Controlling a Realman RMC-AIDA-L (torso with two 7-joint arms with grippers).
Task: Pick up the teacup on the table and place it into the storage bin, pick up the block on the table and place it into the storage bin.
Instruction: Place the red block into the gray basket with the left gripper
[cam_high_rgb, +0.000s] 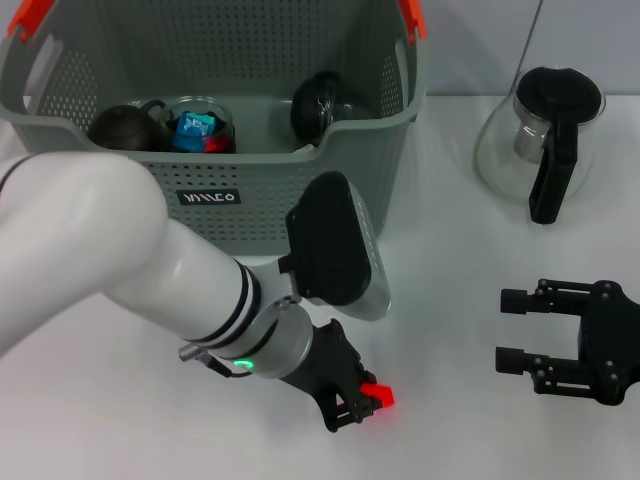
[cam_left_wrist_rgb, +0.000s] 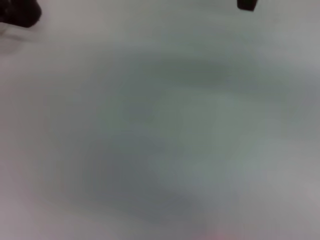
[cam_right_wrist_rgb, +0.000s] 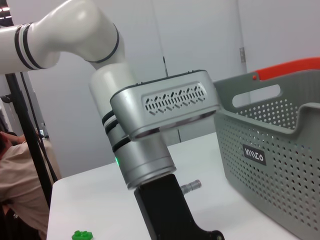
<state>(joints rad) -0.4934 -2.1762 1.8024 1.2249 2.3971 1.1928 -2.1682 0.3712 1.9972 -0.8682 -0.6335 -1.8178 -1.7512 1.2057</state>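
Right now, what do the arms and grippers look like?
The left arm has glossy white links with black rings at the joints. Its wrist is a silver cylinder with a green light, carrying a grey-and-black camera box with vent slots. The left gripper is black. The right gripper is black too, with two blocky parallel fingers; the rest of that arm is out of view.

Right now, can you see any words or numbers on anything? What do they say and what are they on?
Small black label on the front wall of the grey storage bin: white letters, too blurred to read for sure in either the head view or the right wrist view.
Glass teapot: no writing visible.
Left gripper, down at the table on a small block lit up red: no writing visible.
Right gripper: no writing visible.
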